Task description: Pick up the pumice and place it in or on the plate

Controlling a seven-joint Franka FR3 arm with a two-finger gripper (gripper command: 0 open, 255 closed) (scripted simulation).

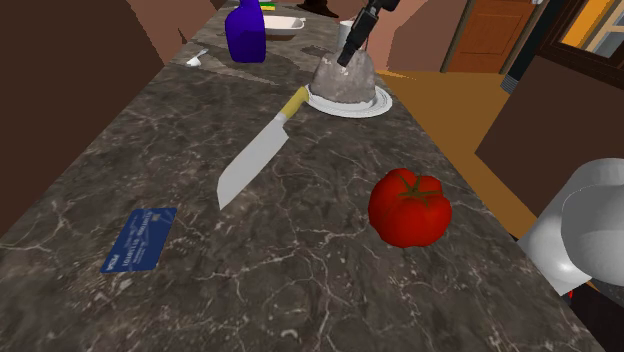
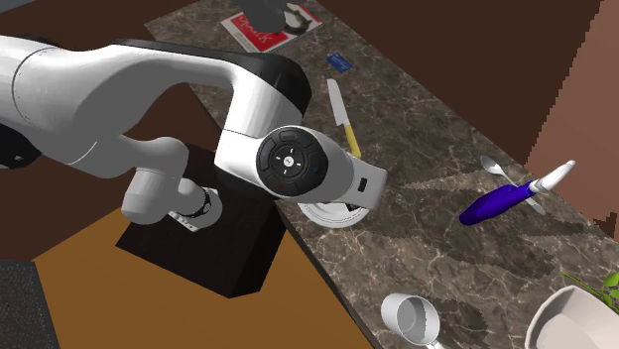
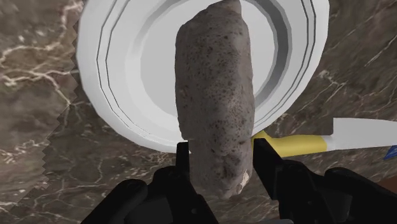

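Note:
The pumice [image 1: 344, 80] is a grey, speckled lump of stone, seen long and narrow from the wrist [image 3: 216, 108]. My black gripper [image 3: 219, 159] is shut on it, one finger on each flank. In the shoulder view the gripper [image 1: 350, 52] comes down onto the stone's top. The stone is over the white plate [image 1: 383, 103], whose rings show behind it in the wrist view [image 3: 121, 76]; whether it rests on the plate I cannot tell. In the second exterior view the arm's wrist hides the stone, and a part of the plate [image 2: 327, 216] shows below it.
A knife [image 1: 255, 157] with a yellow handle lies beside the plate, its blade pointing to the near end. A red tomato [image 1: 409, 207], a blue card [image 1: 139, 239], a blue bottle [image 1: 245, 32], a spoon [image 1: 197, 57] and a white dish [image 1: 282, 26] share the marble counter.

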